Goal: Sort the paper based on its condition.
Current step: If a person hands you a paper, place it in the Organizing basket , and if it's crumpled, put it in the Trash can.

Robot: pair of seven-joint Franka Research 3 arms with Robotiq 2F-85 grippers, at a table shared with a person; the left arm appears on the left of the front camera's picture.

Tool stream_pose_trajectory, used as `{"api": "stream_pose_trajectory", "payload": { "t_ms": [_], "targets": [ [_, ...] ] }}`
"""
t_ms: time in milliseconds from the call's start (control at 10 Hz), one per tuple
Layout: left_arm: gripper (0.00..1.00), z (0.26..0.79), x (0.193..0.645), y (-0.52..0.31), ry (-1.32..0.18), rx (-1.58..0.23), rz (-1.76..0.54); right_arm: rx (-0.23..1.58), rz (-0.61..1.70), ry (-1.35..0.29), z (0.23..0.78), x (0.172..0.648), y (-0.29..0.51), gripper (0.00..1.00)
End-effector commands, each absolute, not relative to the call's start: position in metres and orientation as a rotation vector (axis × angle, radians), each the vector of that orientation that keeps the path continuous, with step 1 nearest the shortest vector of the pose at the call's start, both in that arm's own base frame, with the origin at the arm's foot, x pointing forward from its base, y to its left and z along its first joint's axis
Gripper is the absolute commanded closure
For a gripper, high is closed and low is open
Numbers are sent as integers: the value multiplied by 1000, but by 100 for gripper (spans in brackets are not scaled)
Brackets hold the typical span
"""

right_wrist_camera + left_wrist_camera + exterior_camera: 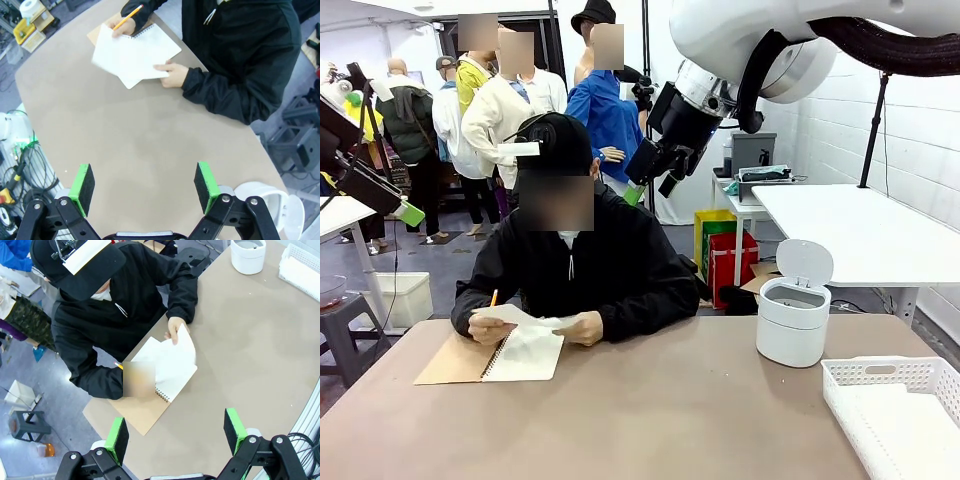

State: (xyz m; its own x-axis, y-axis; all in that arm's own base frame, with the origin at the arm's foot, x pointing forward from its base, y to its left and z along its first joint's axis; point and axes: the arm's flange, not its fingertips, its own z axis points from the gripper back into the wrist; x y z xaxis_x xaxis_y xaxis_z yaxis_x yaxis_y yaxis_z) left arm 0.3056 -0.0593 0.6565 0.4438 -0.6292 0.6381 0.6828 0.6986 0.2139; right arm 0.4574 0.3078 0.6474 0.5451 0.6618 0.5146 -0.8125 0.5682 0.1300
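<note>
A flat white sheet of paper (523, 318) is held by the person's hands just above an open spiral notebook (470, 362) with a tan cover, at the far left of the table. The paper (175, 356) sits well ahead of my left gripper (176, 435), which hangs open and empty high over the table. My right gripper (144, 181) is also open and empty, high above the bare tabletop, with the paper (131, 56) far ahead of it. One of the person's hands holds a pencil (128, 17).
A small white bin (792, 322) with its lid raised stands at the right of the brown table (660, 410). A white slatted basket (898, 402) sits at the near right corner. The person leans over the far edge.
</note>
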Motion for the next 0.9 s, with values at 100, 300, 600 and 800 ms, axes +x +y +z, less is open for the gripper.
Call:
{"api": "stream_pose_trajectory", "payload": {
  "t_ms": [100, 300, 600, 800],
  "targets": [
    [0, 657, 305, -59, -757, -80, -815, 390, 893, -438, 648, 458, 307, 0],
    [0, 657, 305, -59, -757, -80, -815, 390, 893, -438, 648, 458, 307, 0],
    [0, 657, 305, -59, -757, -80, -815, 390, 893, -438, 648, 458, 307, 0],
    [0, 657, 305, -59, -757, -80, -815, 390, 893, -438, 648, 458, 307, 0]
  ]
}}
